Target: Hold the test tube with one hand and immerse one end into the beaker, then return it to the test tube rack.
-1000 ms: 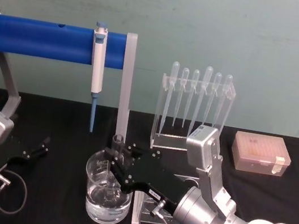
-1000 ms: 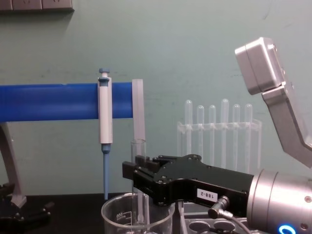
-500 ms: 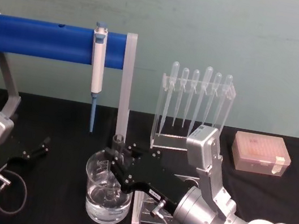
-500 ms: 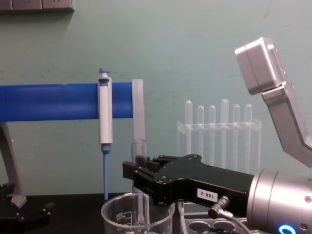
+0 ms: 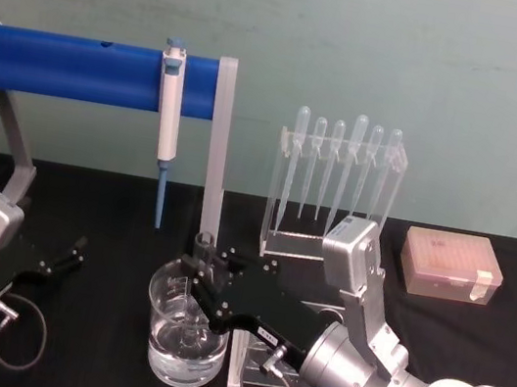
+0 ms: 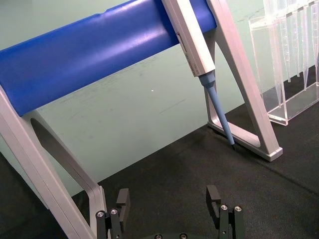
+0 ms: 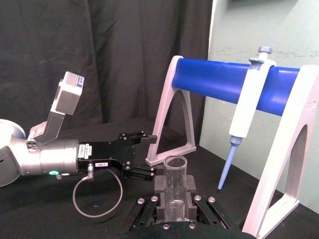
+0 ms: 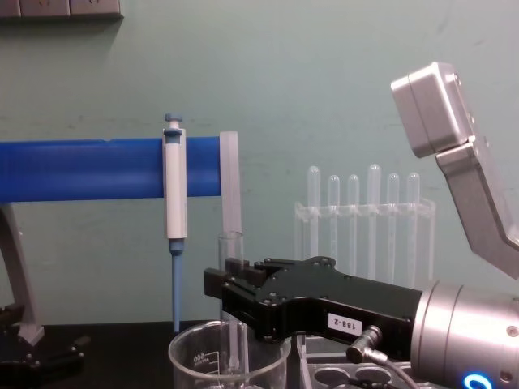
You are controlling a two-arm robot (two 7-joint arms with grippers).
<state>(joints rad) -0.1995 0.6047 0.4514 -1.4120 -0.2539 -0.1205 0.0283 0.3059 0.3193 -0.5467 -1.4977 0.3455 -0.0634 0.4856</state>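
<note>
The test tube (image 5: 202, 244) stands upright over the beaker (image 5: 158, 351), which holds some water. My right gripper (image 5: 202, 271), black with a "188-2" label, is shut on the tube's middle. In the chest view the test tube (image 8: 231, 247) rises above the right gripper (image 8: 229, 296), and its lower end dips below the beaker (image 8: 188, 361) rim. How deep it sits in the water I cannot tell. In the right wrist view the open rim of the test tube (image 7: 175, 167) shows between the fingers. My left gripper (image 5: 64, 258) rests open at the table's left and shows open as the left gripper (image 6: 168, 204).
A blue bar stand (image 5: 81, 67) carries a white-and-blue pipettor (image 5: 167, 114) behind the beaker. A clear rack of pipettes (image 5: 338, 182) stands at centre back, with a pink tip box (image 5: 450, 265) to its right. A clear holder (image 8: 340, 377) lies under my right arm.
</note>
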